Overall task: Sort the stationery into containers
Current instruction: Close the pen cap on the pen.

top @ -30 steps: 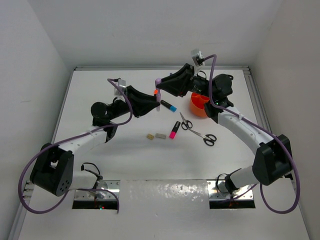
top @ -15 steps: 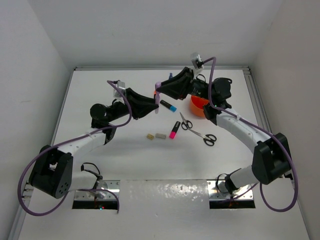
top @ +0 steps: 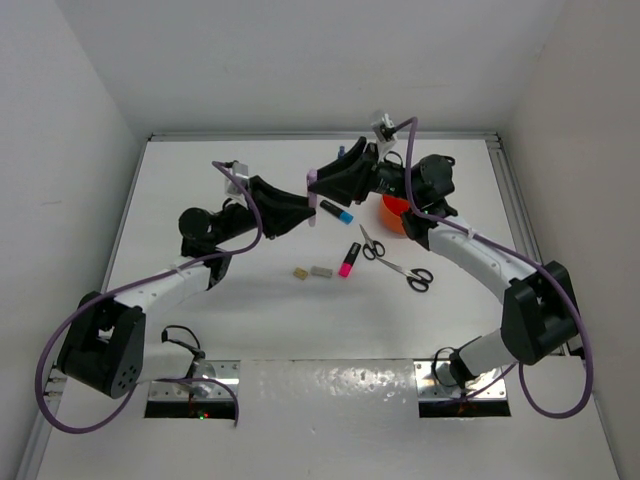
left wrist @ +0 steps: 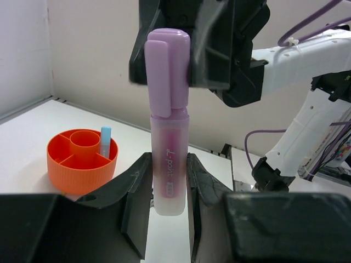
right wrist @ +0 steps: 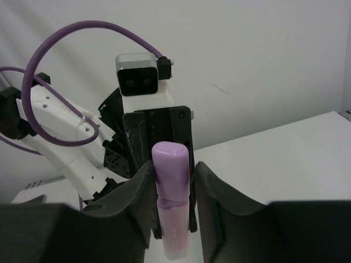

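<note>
Right claw (right wrist: 174,170) has just edged left in the top view, hiding more of the orange tub (top: 393,215) behind its arm. Now it meets the left claw (left wrist: 167,160) nose to nose, upper middle of that frame. I read this as a mid-air hand-off, well above the worktop (top: 250,330).

The lilac marker (left wrist: 168,109) stands upright between them. Left claw is clamped on the translucent barrel, fingers pressed on both sides. The cap end sits between the right claw's fingers, centre of the right wrist view. I can't tell whether they are pinching it or have let go; one side looks a shade off.

The tub shows at lower left of the left wrist view, well apart from the marker. A blue-capped piece (left wrist: 105,139) already stands in an outer compartment. The pink-capped marker (top: 348,260), scissors (top: 395,262) and erasers (top: 311,271) lie unsorted mid-frame on the worktop.
</note>
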`<state>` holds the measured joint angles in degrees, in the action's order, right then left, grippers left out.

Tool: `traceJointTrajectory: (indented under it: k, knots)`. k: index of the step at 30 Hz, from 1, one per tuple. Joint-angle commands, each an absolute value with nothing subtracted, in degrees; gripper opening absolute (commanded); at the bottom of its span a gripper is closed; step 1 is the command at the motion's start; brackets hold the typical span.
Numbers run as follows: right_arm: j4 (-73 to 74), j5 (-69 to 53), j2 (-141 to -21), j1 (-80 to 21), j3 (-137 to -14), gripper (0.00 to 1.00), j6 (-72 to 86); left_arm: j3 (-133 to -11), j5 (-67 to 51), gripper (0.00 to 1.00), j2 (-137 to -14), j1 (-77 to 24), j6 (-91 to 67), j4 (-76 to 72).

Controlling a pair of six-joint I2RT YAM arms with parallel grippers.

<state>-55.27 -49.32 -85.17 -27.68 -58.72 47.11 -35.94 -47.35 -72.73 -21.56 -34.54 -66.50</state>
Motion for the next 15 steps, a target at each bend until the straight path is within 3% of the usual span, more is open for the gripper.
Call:
traceJointTrajectory:
  k: [1,3,6,10,13,15]
  knots:
    - [-50.20,-52.38,-83.94,-28.13,-58.36,0.39,42.63,-36.91,-46.84,0.00,-70.75,-20.83,-33.75,-71.54]
    - [-46.78,-52.38,-83.32,-28.04,-58.53,0.44,40.00,-37.09,-46.93,0.00,-70.75,-20.74,-33.66,-71.45]
    - [-44.57,-51.94,-81.92,-27.78,-58.27,0.67,38.15,-37.44,-47.72,0.00,-70.93,-20.31,-32.96,-71.28]
    - [-45.70,-52.47,-81.83,-26.72,-60.20,0.85,40.07,-37.27,-49.04,0.00,-70.84,-20.04,-31.38,-69.44]
    - [-45.18,-53.78,-81.56,-26.63,-62.57,0.97,40.35,-36.65,-50.01,0.00,-70.23,-20.13,-28.75,-67.60]
    - [-40.71,-54.49,-81.04,-26.37,-65.03,0.99,39.12,-36.12,-50.10,0.00,-69.53,-20.04,-26.04,-66.01]
